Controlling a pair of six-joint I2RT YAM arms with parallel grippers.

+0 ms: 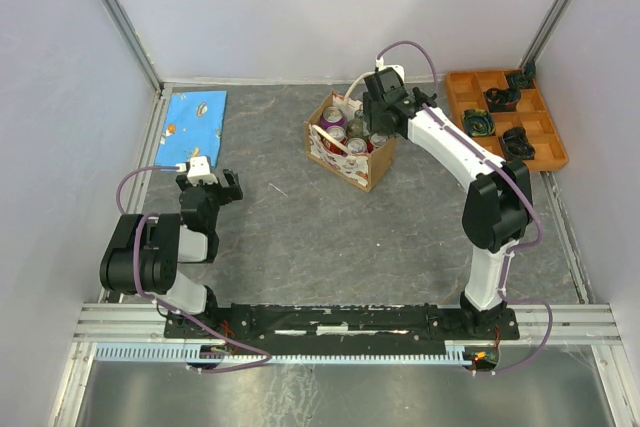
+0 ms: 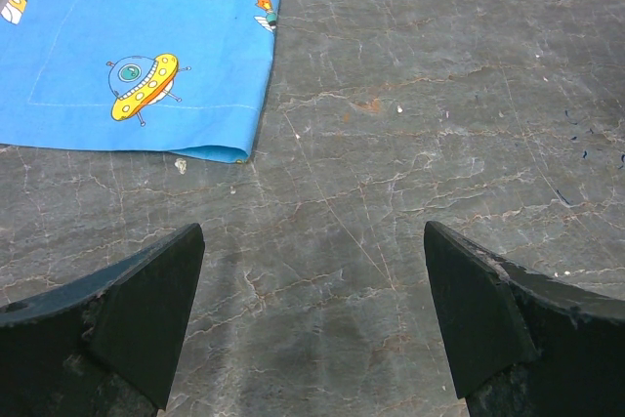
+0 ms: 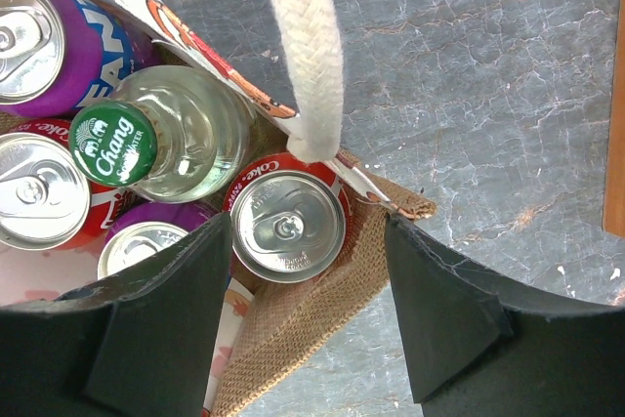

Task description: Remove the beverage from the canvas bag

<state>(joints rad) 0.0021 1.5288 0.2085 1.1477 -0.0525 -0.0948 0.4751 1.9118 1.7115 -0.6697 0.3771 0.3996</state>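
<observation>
The canvas bag [image 1: 345,157] stands at mid-table, its burlap corner [image 3: 293,339] seen in the right wrist view. Inside stand a red Coke can [image 3: 287,225], a clear bottle with a green Chang cap [image 3: 115,144], purple cans [image 3: 34,36] and another red can [image 3: 39,192]. My right gripper [image 3: 305,231] hovers open over the bag's right corner [image 1: 378,132]. Its jaws straddle the Coke can and the bag wall, one finger [image 3: 166,310] inside and the other [image 3: 449,310] outside. A cream handle [image 3: 303,56] crosses above. My left gripper [image 2: 312,241] is open and empty over bare table [image 1: 218,187].
A blue cartoon-print cloth [image 1: 195,119] [image 2: 146,46] lies at the back left, just ahead of the left gripper. An orange compartment tray [image 1: 505,117] with dark items sits at the back right. White walls enclose the table.
</observation>
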